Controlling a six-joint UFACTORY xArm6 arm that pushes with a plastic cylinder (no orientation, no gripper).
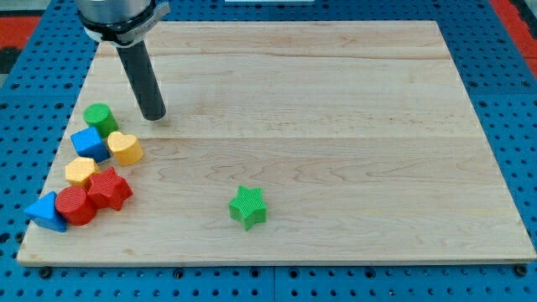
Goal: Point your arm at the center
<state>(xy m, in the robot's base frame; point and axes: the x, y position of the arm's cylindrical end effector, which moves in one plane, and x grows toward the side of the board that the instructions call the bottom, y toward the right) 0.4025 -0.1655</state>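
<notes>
Enters from the view's top left as a grey mount carrying a straight dark rod. Leans slightly, lower end further toward the view's right than the upper. My tip [154,117] sits down at the surface, seemingly touching it, though contact is hard to confirm from this angle.
</notes>
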